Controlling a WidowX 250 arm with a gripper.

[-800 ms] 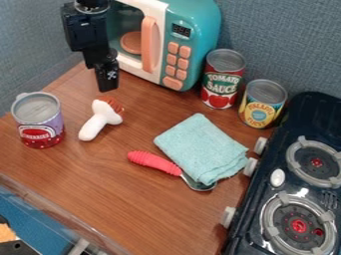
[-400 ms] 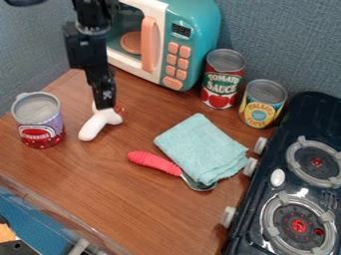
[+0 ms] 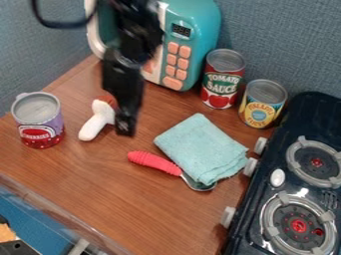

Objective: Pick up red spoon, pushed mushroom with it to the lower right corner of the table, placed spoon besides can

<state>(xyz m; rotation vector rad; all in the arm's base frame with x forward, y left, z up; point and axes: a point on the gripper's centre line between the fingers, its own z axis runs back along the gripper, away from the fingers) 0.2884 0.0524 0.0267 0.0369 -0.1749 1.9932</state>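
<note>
red spoon (image 3: 154, 161): mid-table, metal bowl at the cloth's (image 3: 201, 148) lower edge; probably light, stiff, not fragile
spoon handle: ribbed, likely grippy; take it across the middle, bowl end probably slicker
mushroom (image 3: 98, 122): on its side, left of spoon; likely light, may roll when pushed
gripper (image 3: 124, 129): between mushroom and spoon handle, wide or narrow can't tell
cans: purple-red one (image 3: 39, 121) at left, red (image 3: 223, 79) and yellow (image 3: 263, 104) by the stove (image 3: 291, 185); target can unclear
table (image 3: 113, 191): brown wood-look, probably smooth
room: toy microwave (image 3: 190, 35) at back, blue-grey fabric walls (image 3: 286, 42)

Red spoon (image 3: 153, 161); white mushroom (image 3: 97, 122), cap (image 3: 109, 100) seemingly reddish.
</note>
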